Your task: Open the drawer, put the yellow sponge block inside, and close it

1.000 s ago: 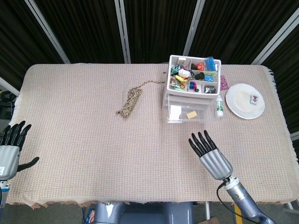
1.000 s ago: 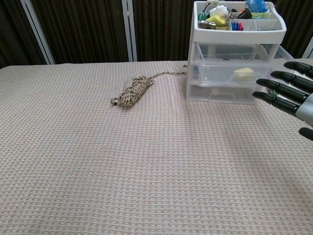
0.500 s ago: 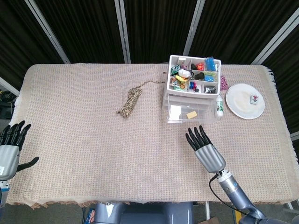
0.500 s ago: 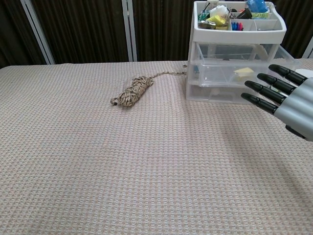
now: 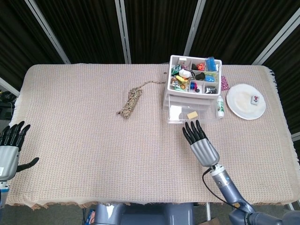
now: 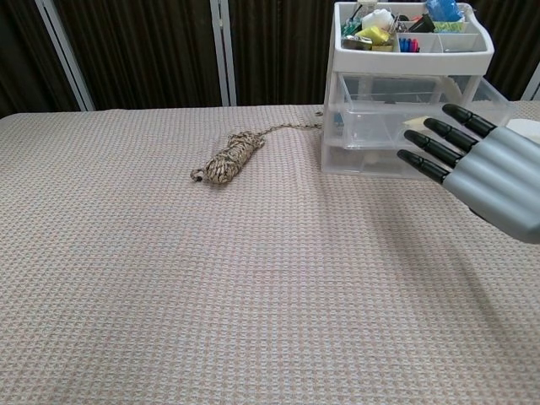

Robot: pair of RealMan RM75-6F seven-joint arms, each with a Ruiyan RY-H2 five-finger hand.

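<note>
Landmark: the clear drawer unit (image 5: 191, 101), standing at the far right part of the table (image 5: 84, 140) with a tray of small colourful items on top.
Drawer: the drawer (image 6: 396, 126) is sitting pulled out toward the robot, so its inside is lying open from above.
Yellow sponge block: the yellow sponge block (image 5: 191, 115) is lying inside that pulled-out drawer, partly hidden behind the fingertips in the chest view.
Right hand: the right hand (image 5: 200, 143) is hovering just in front of the drawer, fingers straight, slightly apart and holding nothing, tips pointing at the drawer front; it is probably lining up to push it shut.
Left hand: the left hand (image 5: 10, 147) is waiting well apart from the drawer unit at the table's near left edge, fingers spread and empty.
Step in hand: judging by this, only the closing is remaining.
Bystanders: a rope bundle (image 5: 130, 101) is lying left of the drawer unit; a white plate (image 5: 245, 101) and a small bottle (image 5: 220, 107) are sitting to its right.
</note>
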